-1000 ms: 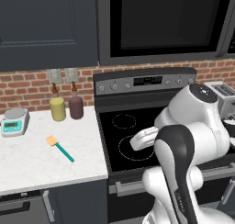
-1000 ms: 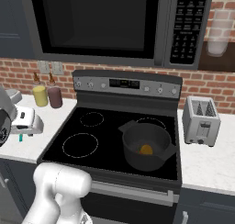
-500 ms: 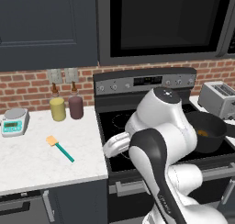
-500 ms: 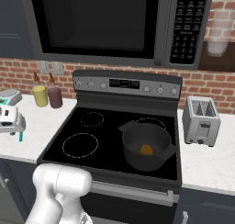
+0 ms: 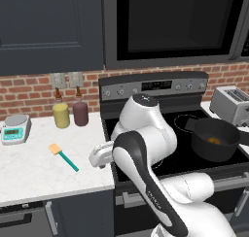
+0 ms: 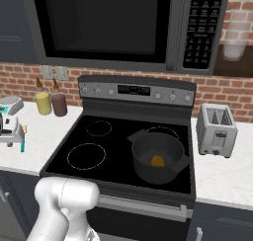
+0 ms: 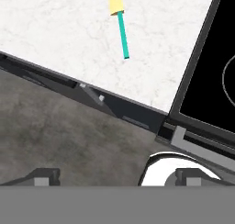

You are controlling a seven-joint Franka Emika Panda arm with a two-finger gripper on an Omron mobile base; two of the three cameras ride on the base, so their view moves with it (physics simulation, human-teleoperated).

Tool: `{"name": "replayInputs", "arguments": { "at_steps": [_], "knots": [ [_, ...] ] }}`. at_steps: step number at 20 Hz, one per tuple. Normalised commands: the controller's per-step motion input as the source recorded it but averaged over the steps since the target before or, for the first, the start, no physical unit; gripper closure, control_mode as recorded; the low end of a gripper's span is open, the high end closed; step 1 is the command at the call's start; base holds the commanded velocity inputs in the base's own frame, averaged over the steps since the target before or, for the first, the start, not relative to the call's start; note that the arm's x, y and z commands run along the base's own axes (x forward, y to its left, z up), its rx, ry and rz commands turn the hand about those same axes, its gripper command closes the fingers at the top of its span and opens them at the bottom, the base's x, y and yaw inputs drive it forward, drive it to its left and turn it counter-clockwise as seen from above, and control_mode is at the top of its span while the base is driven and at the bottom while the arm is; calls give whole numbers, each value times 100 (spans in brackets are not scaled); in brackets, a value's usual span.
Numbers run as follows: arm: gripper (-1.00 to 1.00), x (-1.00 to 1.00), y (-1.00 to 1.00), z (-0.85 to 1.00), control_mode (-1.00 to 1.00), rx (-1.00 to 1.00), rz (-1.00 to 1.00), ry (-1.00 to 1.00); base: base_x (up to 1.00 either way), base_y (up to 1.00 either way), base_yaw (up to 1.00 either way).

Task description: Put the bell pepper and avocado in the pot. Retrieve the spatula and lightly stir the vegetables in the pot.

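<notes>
1. The gripper [image 5: 97, 156] hangs released, jaws wide and holding nothing, over the counter's [image 5: 29, 175] front edge, just left of the stove [image 5: 165, 134].
2. The spatula [image 5: 63, 157] lies flat on the counter, left of the stove (blade pointing away from the gripper).
3. The pot [image 6: 158, 157] sits on the stove's front right burner, something orange-yellow inside.

Glossy white moulded arm shell [image 5: 146, 134], fat rounded links, smooth, no visible cables or screws. Dark grey-black band [image 5: 131, 156] wraps the elbow joint. White boxy hand with a grey face ends in the claw [image 5: 97, 157]. Rounded white shoulder housing [image 6: 64, 205] at the base. Two small dark grey finger tips [image 7: 43, 176], square-ended.
</notes>
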Motion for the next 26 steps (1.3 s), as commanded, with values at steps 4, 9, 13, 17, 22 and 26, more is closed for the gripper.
{"name": "replayInputs", "arguments": {
  "at_steps": [4, 9, 13, 17, 22, 26],
  "knots": [
    [-100, 25, 25, -36, -100, -1, 0, 6, 0, 0, 0],
    [-100, 21, 21, -41, -100, -10, 0, 0, 0, 0, 0],
    [-100, 29, 4, -23, -100, -6, 0, 0, 0, 0, 0],
    [-100, 42, 2, -16, -100, 0, 0, 0, 0, 0, 0],
    [-100, 28, 32, -29, -100, 0, 0, 0, 0, 0, 0],
    [-100, 37, 37, -31, -100, 0, 0, 0, 0, 0, 0]
  ]
}}
